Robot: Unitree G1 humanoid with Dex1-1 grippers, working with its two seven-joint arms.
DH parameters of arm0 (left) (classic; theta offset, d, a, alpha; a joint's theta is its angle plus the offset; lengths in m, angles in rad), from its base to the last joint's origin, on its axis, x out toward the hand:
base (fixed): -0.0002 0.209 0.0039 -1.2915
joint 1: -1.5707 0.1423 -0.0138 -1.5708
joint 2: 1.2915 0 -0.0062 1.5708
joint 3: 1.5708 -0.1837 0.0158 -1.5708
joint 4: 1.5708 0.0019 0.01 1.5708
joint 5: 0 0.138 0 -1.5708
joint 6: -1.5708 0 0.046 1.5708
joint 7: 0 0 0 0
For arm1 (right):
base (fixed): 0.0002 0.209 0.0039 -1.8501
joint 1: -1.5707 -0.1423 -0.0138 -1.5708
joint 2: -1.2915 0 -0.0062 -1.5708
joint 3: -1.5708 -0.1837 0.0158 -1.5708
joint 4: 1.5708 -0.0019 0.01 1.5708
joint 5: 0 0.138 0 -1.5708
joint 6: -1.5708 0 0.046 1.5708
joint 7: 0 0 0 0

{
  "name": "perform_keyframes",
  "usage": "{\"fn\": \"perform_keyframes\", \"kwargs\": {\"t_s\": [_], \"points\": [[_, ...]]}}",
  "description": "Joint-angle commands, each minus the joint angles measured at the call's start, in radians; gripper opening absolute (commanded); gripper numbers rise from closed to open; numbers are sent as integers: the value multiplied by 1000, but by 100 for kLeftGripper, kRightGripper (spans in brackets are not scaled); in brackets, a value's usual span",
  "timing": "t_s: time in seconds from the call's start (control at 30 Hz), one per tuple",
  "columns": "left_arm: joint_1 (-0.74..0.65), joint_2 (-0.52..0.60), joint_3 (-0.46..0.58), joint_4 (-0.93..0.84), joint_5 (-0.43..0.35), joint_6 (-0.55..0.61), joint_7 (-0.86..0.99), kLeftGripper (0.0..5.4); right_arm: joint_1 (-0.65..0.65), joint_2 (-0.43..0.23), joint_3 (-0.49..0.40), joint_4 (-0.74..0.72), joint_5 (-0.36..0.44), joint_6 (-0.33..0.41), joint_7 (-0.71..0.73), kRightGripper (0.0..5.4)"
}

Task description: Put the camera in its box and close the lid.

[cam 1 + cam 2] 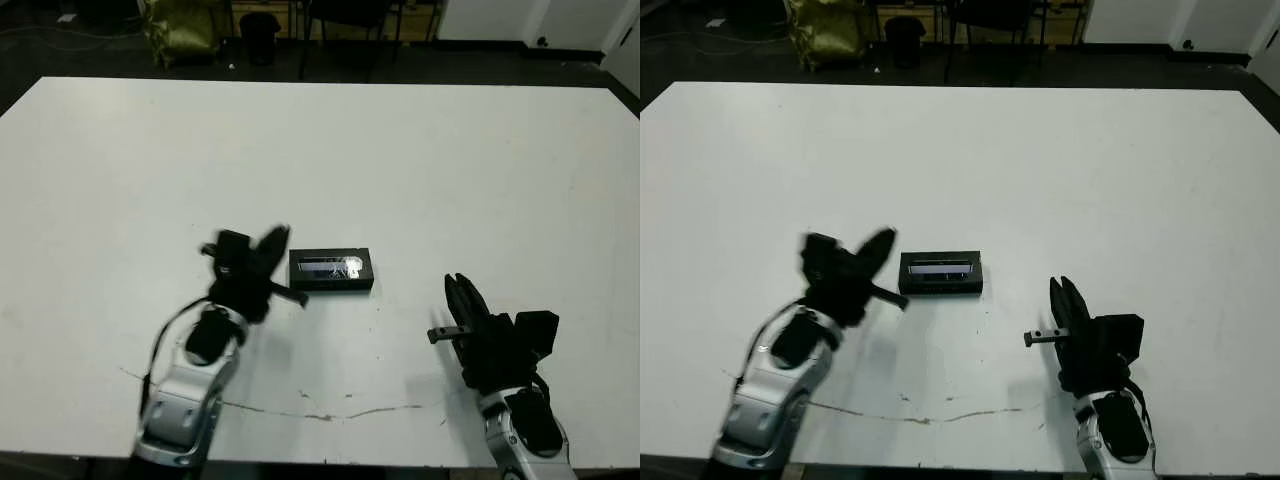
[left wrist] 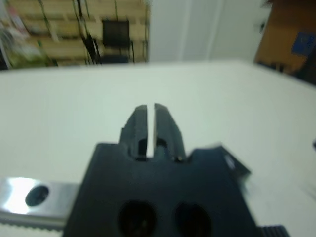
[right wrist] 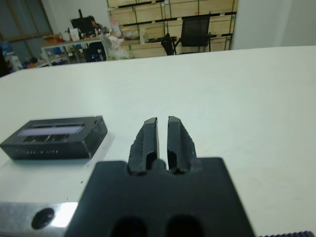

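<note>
The slim black camera is nowhere visible; the white-lined tray of the box is hidden too, probably under the black rectangular lid with the pale silvery stripe [image 1: 331,270], which lies flat on the white bench [image 1: 420,160] and looks closed. The left hand [image 1: 268,247] is blurred in the head views; it hovers just beside the lid's left end, its two black fingers [image 2: 140,123] nearly together around nothing. The right hand [image 1: 460,297], well apart from the lid, is likewise clenched and empty.

The lid [image 1: 331,270] hides box and camera; left end effector [image 1: 268,250] is motion-blurred.
</note>
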Motion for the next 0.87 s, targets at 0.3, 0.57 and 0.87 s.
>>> {"fn": "perform_keyframes", "kwargs": {"t_s": [0.3,0.57,0.87], "points": [[13,70,215,-27,-95,-38,33,4,-163,-44,-66,-70,-57,87,-74,0],[16,26,179,120,-82,-115,64,4,-302,-47,-79,7,-111,93,-121,0],[-14,31,177,207,-69,-148,83,4,-365,-35,-67,33,-127,162,-132,0]]}}
